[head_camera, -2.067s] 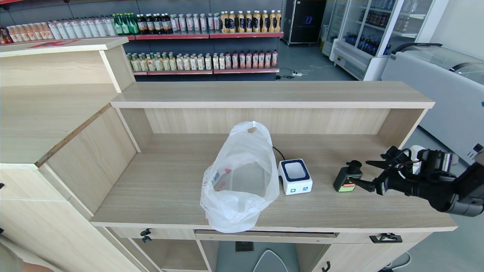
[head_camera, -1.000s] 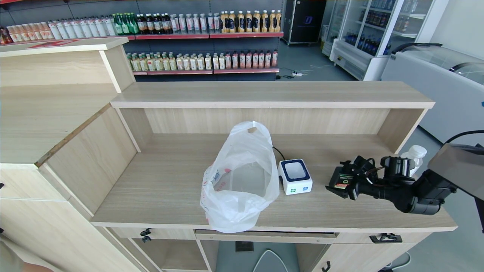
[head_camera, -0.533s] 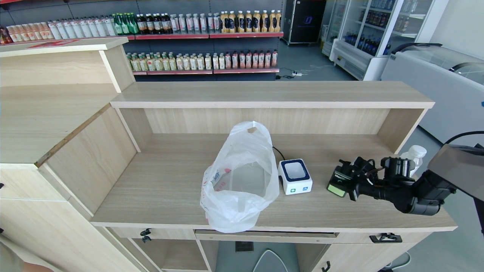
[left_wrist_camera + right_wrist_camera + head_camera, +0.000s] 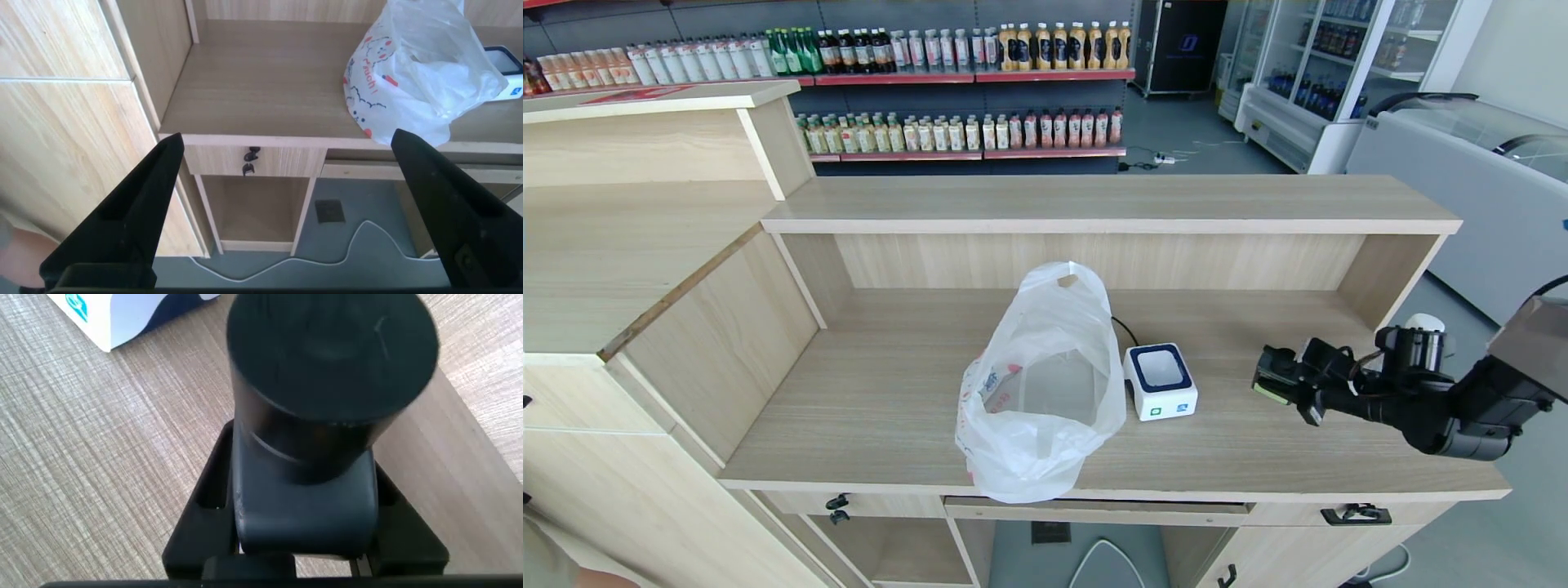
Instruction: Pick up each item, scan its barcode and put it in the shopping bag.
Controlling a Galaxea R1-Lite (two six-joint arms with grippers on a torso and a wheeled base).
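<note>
A small black bottle [image 4: 1272, 381] with a green and red label lies tilted in my right gripper [image 4: 1286, 384], which is shut on it just above the counter, to the right of the white scanner [image 4: 1161, 381]. The right wrist view looks down on the bottle's black cap [image 4: 327, 343], with the scanner's corner [image 4: 122, 314] beyond it. The white plastic shopping bag [image 4: 1041, 384] stands open left of the scanner. My left gripper [image 4: 286, 212] hangs open above and in front of the counter's front edge, with the bag [image 4: 417, 69] beyond it on the counter.
A white-capped bottle [image 4: 1421, 322] stands behind my right arm near the counter's right end. The counter [image 4: 890, 392] has a raised back shelf and a side wall on the left. Drawers with handles [image 4: 1356, 514] run under the front edge.
My right gripper, open beside the standing black bottle, has shut on it and tipped it over, drifting slightly right.
</note>
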